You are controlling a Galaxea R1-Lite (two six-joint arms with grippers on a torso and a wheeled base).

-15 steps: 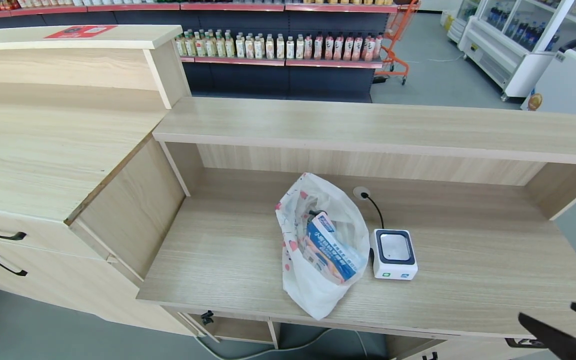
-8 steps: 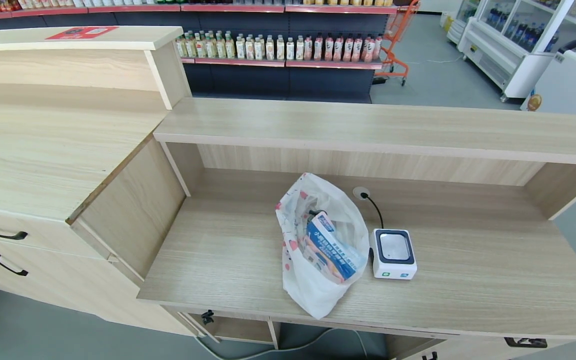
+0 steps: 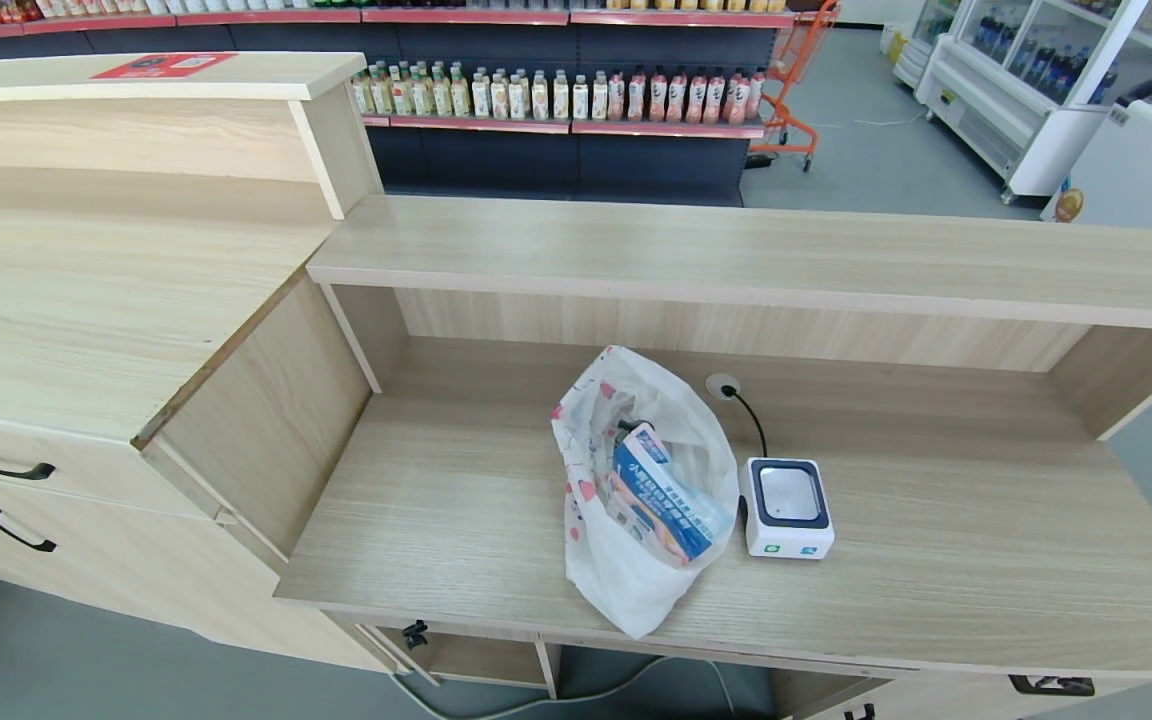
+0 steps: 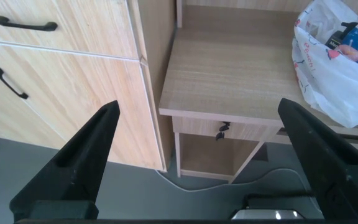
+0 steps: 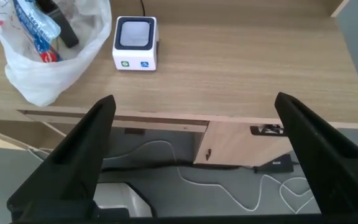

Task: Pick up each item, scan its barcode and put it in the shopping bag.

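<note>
On the middle of a pale wood counter (image 3: 936,540), below its raised far ledge (image 3: 736,250), lie the task's things. A taller cabinet (image 3: 86,300) of the same wood joins the counter on the left, with two black drawer handles (image 3: 4,468) on its near face.

The shopping bag (image 3: 616,580), white plastic with pink prints, slumps on the counter near its near edge, mouth open upward. The left gripper (image 4: 197,106) hangs off the near left corner of the counter, out over the grey floor and beside the drawers; its two dark fingers are spread wide apart with nothing between them. The right gripper (image 5: 194,98) hangs off the near edge further right, nearer than the scanner, fingers likewise wide apart and bare.

The scanner (image 3: 787,507), a small white box with a dark-framed window facing up, stands just beside the bag on its right. A blue packet (image 3: 661,500) leans inside the bag, its top poking out of the mouth, next to a dark item (image 5: 64,31) too hidden to identify. A thin black cable (image 3: 754,420) runs from the scanner's far side to a round hole in the counter.
</note>
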